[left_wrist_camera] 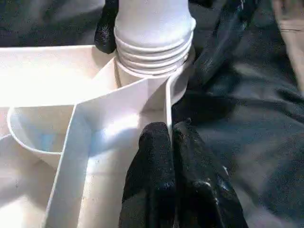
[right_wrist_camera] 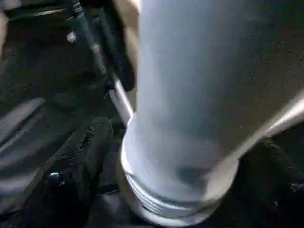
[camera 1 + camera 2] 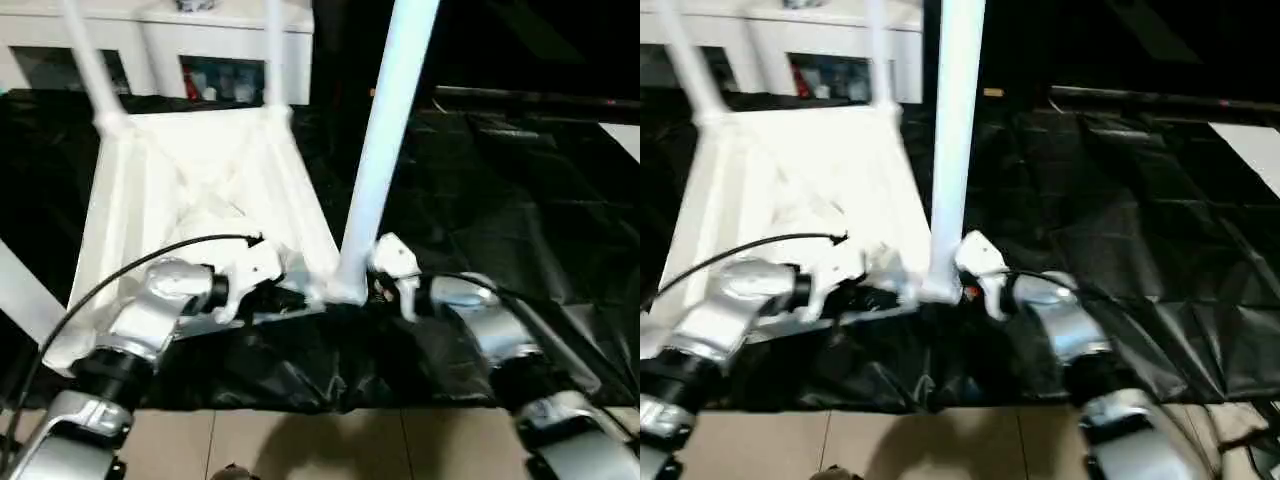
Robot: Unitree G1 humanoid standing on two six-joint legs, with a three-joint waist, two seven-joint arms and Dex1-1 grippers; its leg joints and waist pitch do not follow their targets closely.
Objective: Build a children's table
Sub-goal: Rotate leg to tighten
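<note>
We hold both silver forearms forward and low, angled inward so the wrists nearly meet. Our left hand (image 1: 173,166) has its two black fingers (image 1: 152,156) pressed together, shut, with the tabletop's rim between them, and points toward our right side. Our right hand (image 2: 180,156) faces it from the other side, its black fingers (image 2: 90,152) standing spread wide apart. Both wrists are turned inward, white housings uppermost.

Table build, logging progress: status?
Left claw shut on tabletop rim. Right claw at near leg, grip unclear. Leg threads still exposed. Nothing blocking.
</note>
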